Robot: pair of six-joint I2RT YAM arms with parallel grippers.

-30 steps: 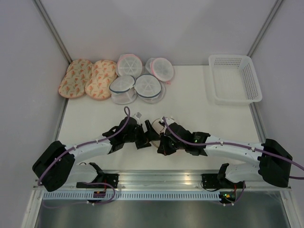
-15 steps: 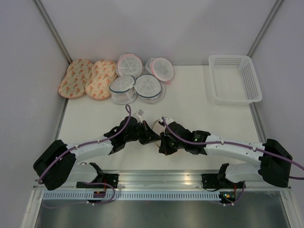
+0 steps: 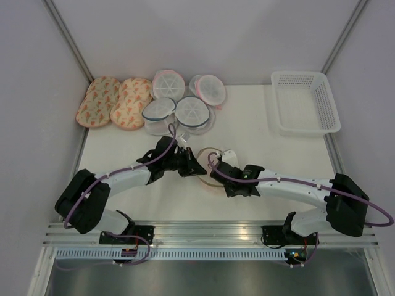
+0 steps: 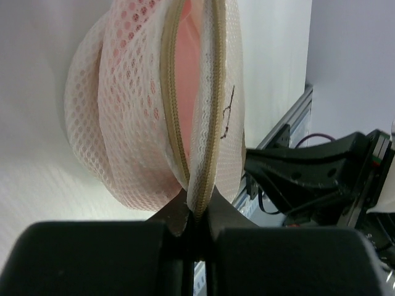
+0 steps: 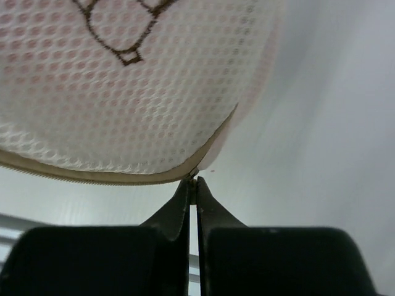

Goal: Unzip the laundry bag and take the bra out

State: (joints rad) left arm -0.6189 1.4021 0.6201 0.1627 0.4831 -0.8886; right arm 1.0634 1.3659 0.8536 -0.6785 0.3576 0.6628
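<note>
The laundry bag [image 3: 217, 153], a pale peach mesh pouch, sits between my two grippers at the table's middle. In the left wrist view the laundry bag [image 4: 129, 123] stands on edge, its zipper [image 4: 173, 111] parted. The bra [image 4: 187, 52] shows as pink fabric in the gap, and a black scribble [image 4: 228, 114] marks the bag's face. My left gripper [image 4: 197, 213] is shut on the zipper-edged rim at the end of the opening. My right gripper [image 5: 195, 180] is shut on the small zipper pull under the laundry bag [image 5: 123, 92]. From above, the left gripper [image 3: 199, 171] and right gripper [image 3: 220, 179] are apart, at the bag's left and right sides.
Two orange-patterned oval pouches [image 3: 114, 102] lie at the back left. Several white round mesh pouches [image 3: 182, 98] with grey-blue or pink rims lie beside them. A white plastic basket [image 3: 305, 102] stands at the back right. Grey walls close the sides and the back.
My left gripper has gone from open to shut on the bag's rim. Both grippers have moved away from the near edge, and the bag now shows between them.
</note>
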